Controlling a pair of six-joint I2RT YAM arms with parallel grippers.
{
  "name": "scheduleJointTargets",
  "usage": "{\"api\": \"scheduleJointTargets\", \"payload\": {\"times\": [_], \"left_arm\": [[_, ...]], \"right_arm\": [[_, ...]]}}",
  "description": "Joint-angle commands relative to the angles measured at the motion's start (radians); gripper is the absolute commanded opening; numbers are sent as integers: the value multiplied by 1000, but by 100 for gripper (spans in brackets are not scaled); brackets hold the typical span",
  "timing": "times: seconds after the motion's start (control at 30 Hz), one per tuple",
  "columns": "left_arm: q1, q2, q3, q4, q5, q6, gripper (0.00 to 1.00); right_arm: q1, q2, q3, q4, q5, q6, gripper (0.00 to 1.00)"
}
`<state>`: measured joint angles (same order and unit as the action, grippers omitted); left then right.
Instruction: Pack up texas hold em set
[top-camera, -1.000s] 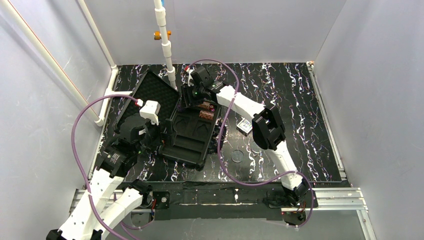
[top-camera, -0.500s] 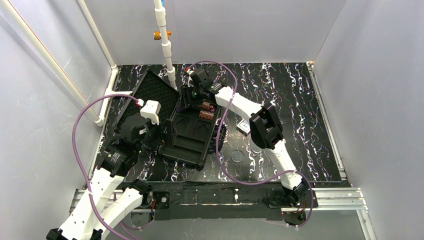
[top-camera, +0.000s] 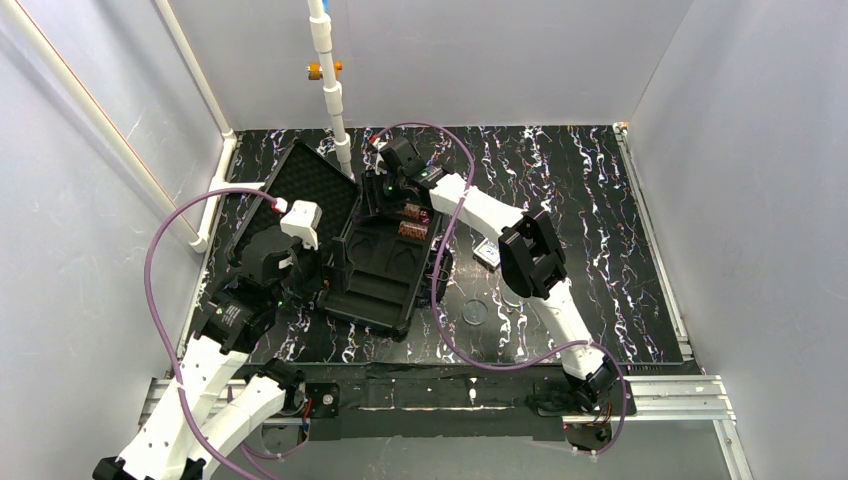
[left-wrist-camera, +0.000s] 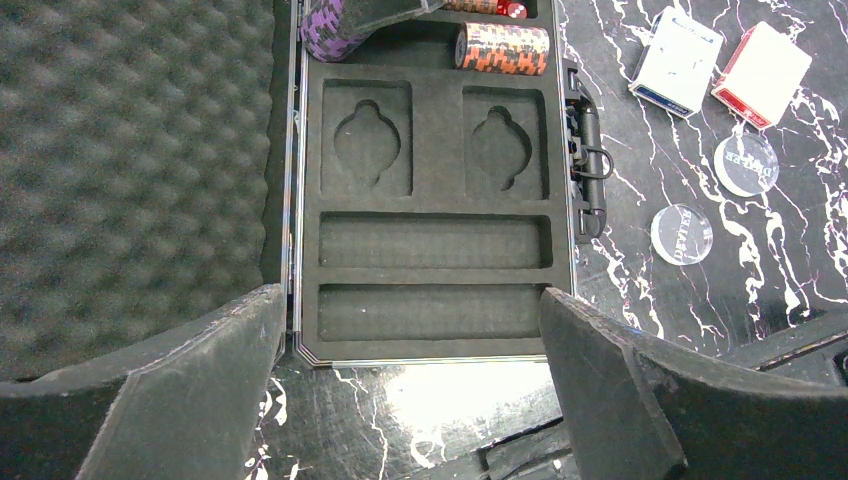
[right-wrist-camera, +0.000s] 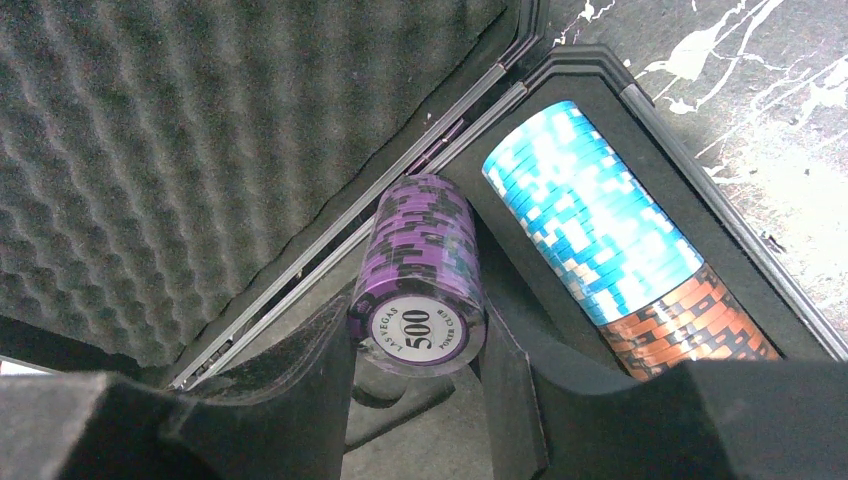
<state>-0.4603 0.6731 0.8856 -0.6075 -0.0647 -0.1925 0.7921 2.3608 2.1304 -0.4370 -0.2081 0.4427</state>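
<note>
Case (top-camera: 375, 270) lies open on the table (top-camera: 580, 200), foam lid (top-camera: 300, 185) at its 10 o'clock, card decks (left-wrist-camera: 680, 45) and clear discs (left-wrist-camera: 682, 233) loose at its 3 o'clock. Right gripper (right-wrist-camera: 415, 350), reaching over its far end, clamps a purple chip stack (right-wrist-camera: 420, 270) beside teal chips (right-wrist-camera: 590, 210); left gripper (left-wrist-camera: 410, 300) hovers spread wide at its 7 o'clock.

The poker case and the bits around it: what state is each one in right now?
Case, open, lid laid back.
Purple chip stack, clamped in right gripper over tray.
Teal chips and brown chips, lying in one tray slot.
Card decks, out on table.
Clear discs, out on table.
Left gripper, open, empty.
</note>
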Motion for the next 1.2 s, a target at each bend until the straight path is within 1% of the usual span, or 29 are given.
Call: {"api": "scheduleJointTargets", "payload": {"times": [0.0,0.07,0.43,0.5,0.67,0.93,1.07,1.17], "left_arm": [[-2,0,9,-9,-10,13,99],[-1,-3,9,-8,-12,11,99],[-2,-8,7,-9,-7,10,99],[-1,-9,7,-9,-8,10,99],[-1,-9,8,-10,-8,11,99],[-1,-7,7,-9,-6,10,99],[-2,-6,7,-9,-7,10,99],[-2,-5,9,-9,-7,11,99]], "right_arm": [[9,-41,4,60,11,1,45],[10,-45,1,51,15,-1,49],[9,-87,-3,18,61,-14,63],[9,-95,-3,11,68,-16,68],[10,-119,-9,-3,83,-25,76],[9,-156,-12,-11,103,-39,80],[10,-174,-22,-19,112,-45,80],[10,-190,-43,-18,121,-51,77]]}}
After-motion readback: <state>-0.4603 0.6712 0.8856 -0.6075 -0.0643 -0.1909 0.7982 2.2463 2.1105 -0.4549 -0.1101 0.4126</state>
